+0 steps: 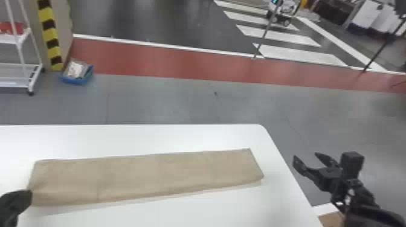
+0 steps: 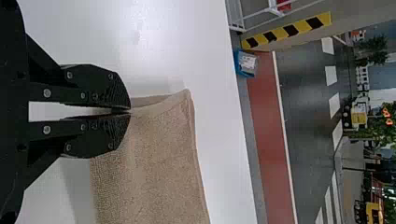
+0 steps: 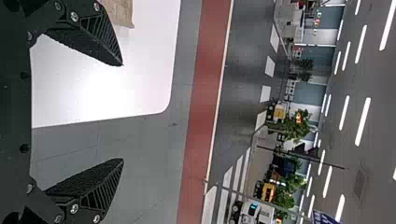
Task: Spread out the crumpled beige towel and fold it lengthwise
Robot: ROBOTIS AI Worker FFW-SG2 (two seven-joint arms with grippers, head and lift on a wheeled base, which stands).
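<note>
The beige towel [image 1: 145, 175] lies as a long strip on the white tabletop [image 1: 136, 137] in the head view. The left tool [image 1: 16, 203] meets its eight o'clock corner; the right tool [image 1: 305, 155] hangs past the tabletop at three o'clock. In the left wrist view, the left tool [image 2: 130, 112] pinches the beige towel's edge. In the right wrist view, the right tool [image 3: 122, 112] gapes wide, gripping nothing.

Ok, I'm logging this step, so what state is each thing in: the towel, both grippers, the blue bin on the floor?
Towel, laid out in a long folded strip, layers showing at its near edge
Left gripper, shut on the towel's left end
Right gripper, open, empty, off the table's right side
Blue bin, open-topped, something pale inside
</note>
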